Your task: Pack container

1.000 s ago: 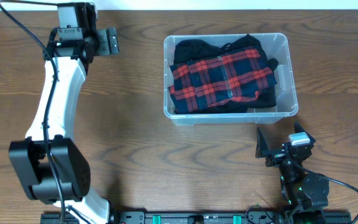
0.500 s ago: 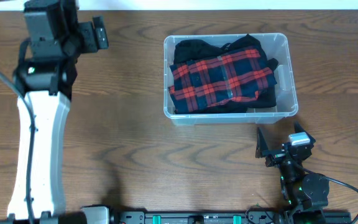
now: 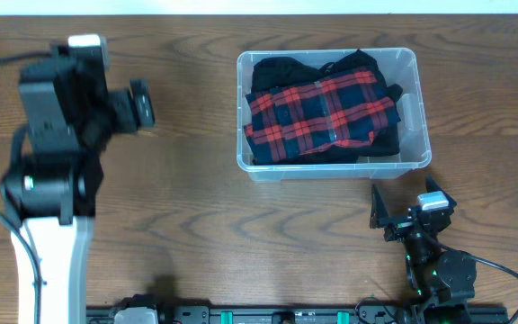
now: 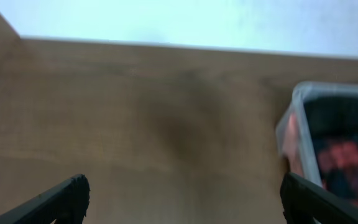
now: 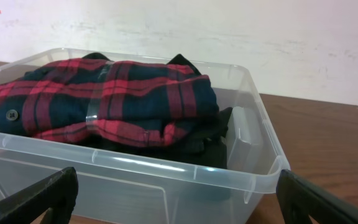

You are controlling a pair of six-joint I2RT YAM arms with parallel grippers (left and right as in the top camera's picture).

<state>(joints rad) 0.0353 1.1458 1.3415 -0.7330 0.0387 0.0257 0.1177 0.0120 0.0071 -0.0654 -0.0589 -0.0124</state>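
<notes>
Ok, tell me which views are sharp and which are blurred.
Overhead: the container and table are sharp, the left arm is smeared. Left wrist: everything is soft, the container only a hazy shape at right. Right wrist: crisp, the plaid shirt in clear focus.

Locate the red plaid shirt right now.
In the overhead view, the plaid shirt lies folded inside the container on the right half of the table, on top of black clothing.
</notes>
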